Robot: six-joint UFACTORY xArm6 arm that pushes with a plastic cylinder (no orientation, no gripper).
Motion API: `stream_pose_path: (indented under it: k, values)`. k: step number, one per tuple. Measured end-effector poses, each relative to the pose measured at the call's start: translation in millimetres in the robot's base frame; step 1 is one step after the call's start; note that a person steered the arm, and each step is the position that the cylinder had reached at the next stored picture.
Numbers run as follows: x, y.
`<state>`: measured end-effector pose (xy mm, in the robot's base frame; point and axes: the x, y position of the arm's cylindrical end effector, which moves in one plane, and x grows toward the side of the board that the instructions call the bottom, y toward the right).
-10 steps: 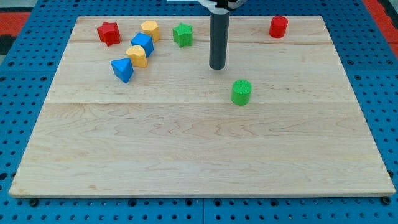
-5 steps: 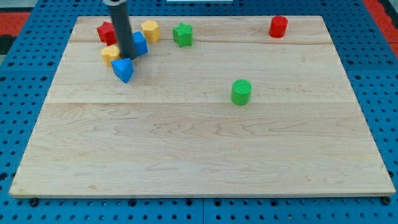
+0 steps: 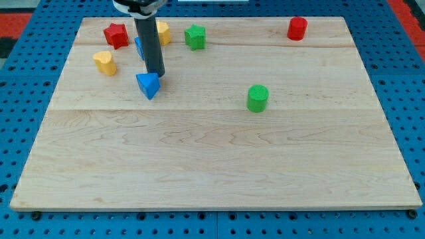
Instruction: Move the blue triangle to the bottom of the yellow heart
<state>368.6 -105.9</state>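
The blue triangle (image 3: 149, 85) touches my tip (image 3: 156, 74) from just below.

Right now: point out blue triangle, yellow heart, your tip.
blue triangle (image 3: 148, 85): camera view, middle of its top face.
yellow heart (image 3: 104, 62): camera view, centre of the block.
my tip (image 3: 157, 74): camera view, rod's very end, just above the triangle.

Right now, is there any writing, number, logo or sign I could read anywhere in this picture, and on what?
None: no text can be read in this view.
The wooden board is plain wood grain.
The blue triangle, yellow heart, red cylinder and green cylinder carry no marks.
My tip, at the view's top edge of the blue triangle, shows no label on its dark rod.
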Motion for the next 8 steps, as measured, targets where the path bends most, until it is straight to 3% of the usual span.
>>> stream_pose_path:
  k: [2, 6, 7, 8]
  values:
    - [16, 5]
    - [96, 17]
    - [57, 0]
    - [51, -23]
